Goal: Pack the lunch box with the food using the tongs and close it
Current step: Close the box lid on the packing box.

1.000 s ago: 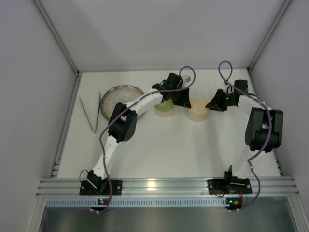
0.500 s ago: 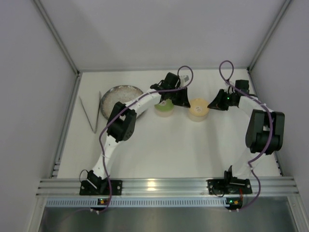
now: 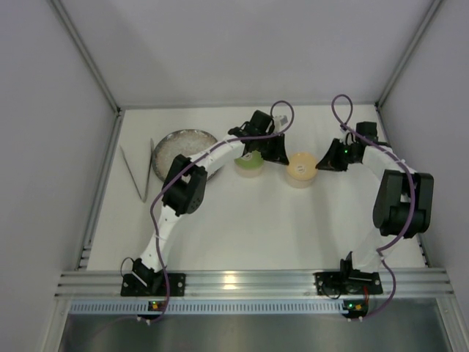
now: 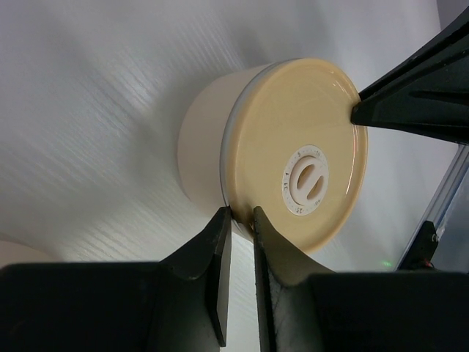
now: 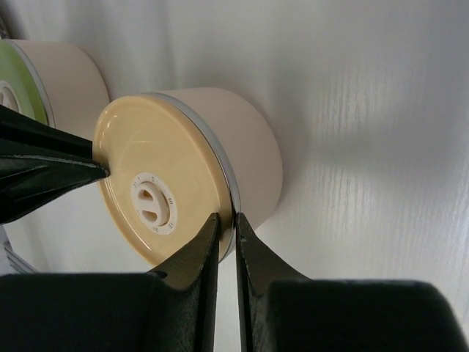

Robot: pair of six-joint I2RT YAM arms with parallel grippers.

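Both claws have drawn shut over the last second. The left claw (image 4: 240, 214) now pinches one edge of the tan lid (image 4: 308, 161). The right claw (image 5: 226, 218) grips the opposite edge, jaws almost together. We judge the lid is being pressed shut, so packing is done. The green-lidded tin (image 5: 22, 81) sits just behind the left claw, closed. The tongs (image 3: 138, 172) lie on the worktop well apart from both claws, beyond the plate (image 3: 179, 143). Food not made out.
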